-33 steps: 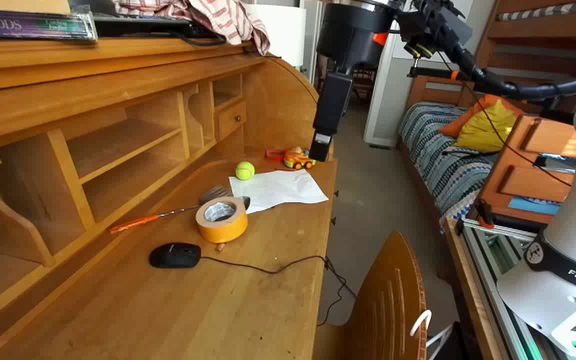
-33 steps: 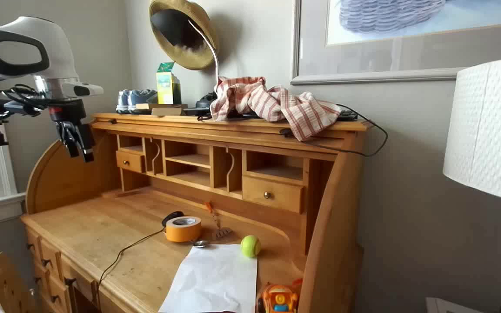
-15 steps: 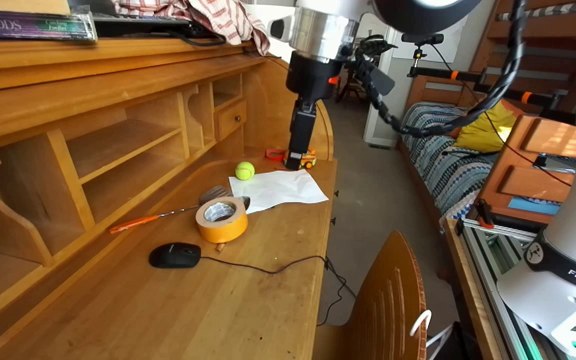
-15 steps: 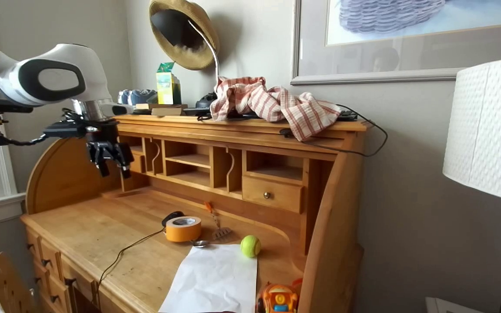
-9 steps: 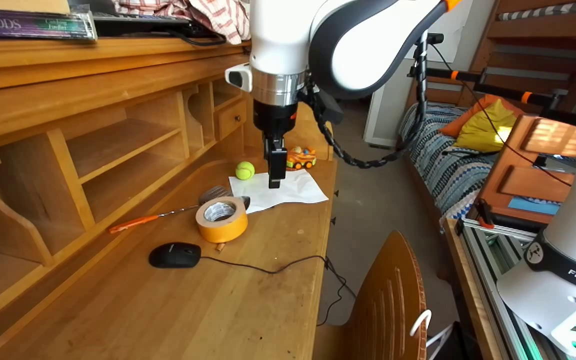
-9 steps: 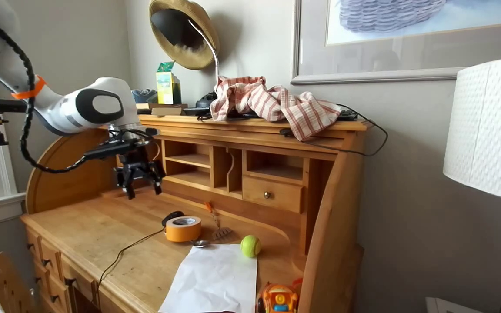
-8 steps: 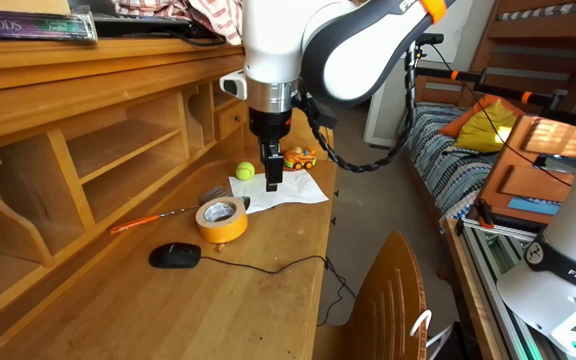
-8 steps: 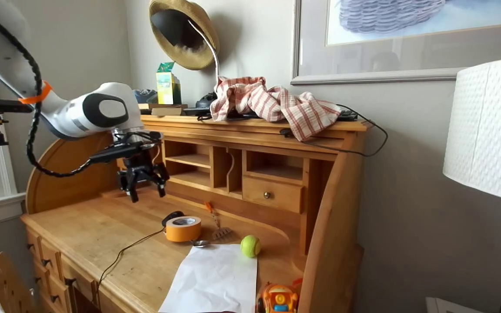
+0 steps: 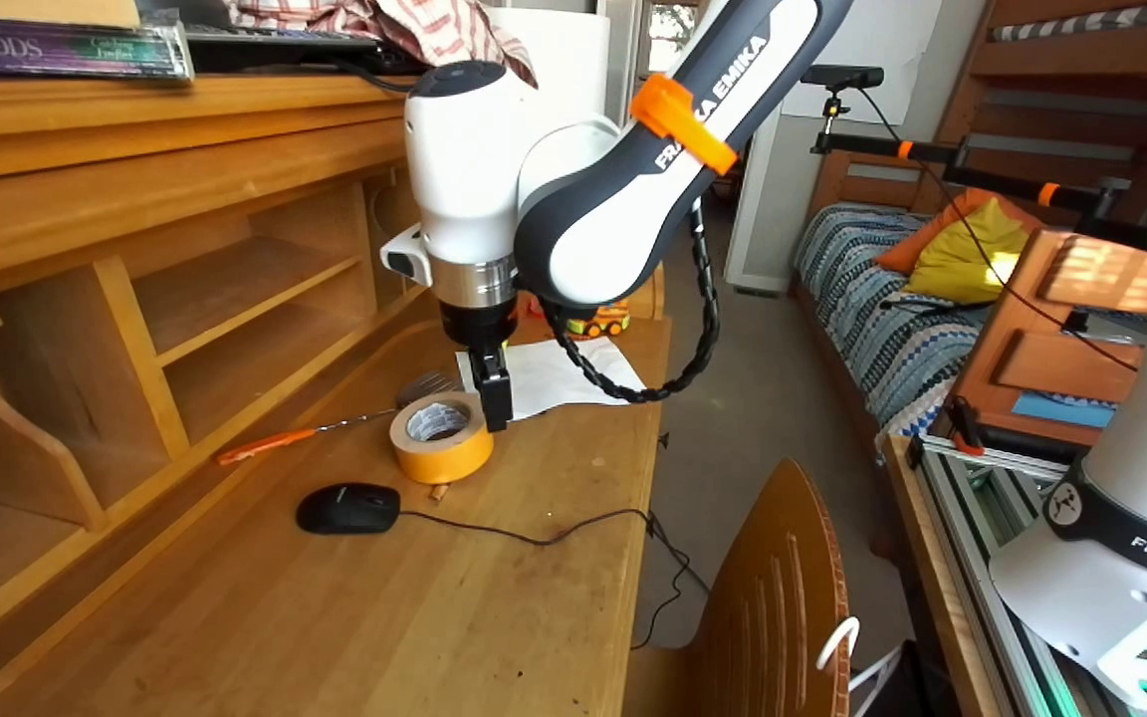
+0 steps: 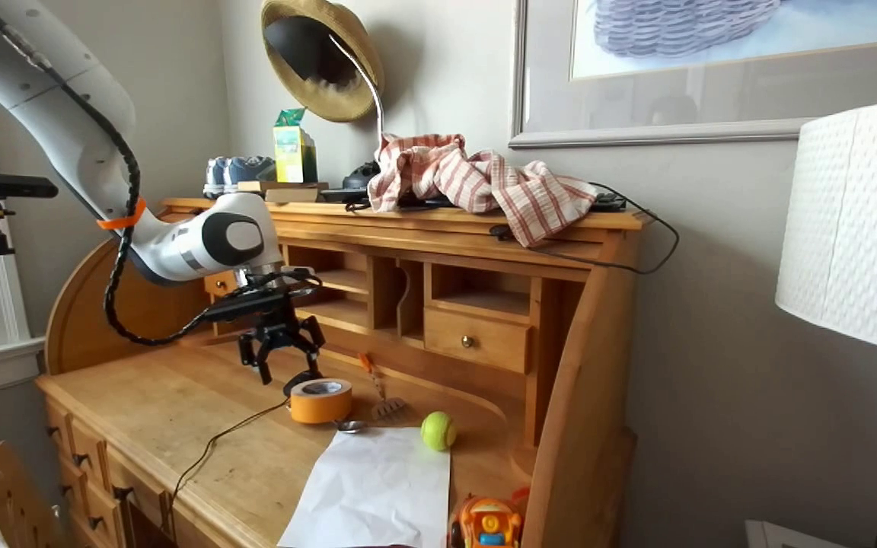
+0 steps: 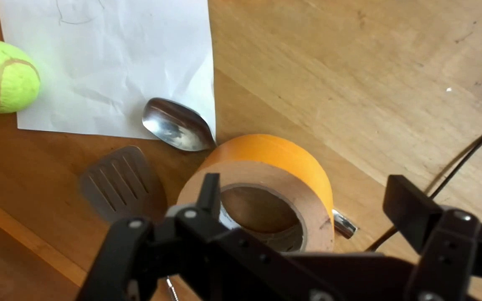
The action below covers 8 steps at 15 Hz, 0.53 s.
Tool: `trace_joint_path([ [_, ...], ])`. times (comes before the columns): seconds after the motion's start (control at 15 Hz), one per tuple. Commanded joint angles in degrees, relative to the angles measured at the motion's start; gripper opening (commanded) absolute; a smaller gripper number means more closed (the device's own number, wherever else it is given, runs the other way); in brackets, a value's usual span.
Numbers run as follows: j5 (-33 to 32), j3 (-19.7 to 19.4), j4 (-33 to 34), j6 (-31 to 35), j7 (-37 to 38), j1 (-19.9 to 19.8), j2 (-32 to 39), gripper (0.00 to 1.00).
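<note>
Tape roll rests on the bench, across a spoon; the end effector hangs above it, spread wide and empty. The reach seems nearly complete; the grasp is left.

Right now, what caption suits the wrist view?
Seen past the open gripper: an orange tape roll, a spoon, a slotted spatula, white paper and a tennis ball.

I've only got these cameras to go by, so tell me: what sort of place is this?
Most likely a bedroom in a home: a bed shows in an exterior view, along with a wooden desk and a white-shaded lamp.
</note>
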Motion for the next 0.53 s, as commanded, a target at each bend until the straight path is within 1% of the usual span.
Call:
trace_joint_path([
  [0.0,-0.63,-0.83,4.23,1.49,0.32,1.5,5.34,1.0],
  [0.27,0.11,-0.61,7.08,1.67,0.05,2.29,8.59,1.0],
  [0.33,0.17,-0.6,7.64,1.59,0.04,2.5,9.21,0.98],
  [0.4,0.31,-0.52,8.15,1.52,-0.03,2.65,9.85,0.88],
  [0.47,0.42,-0.48,8.58,1.47,-0.14,2.75,10.32,0.86],
])
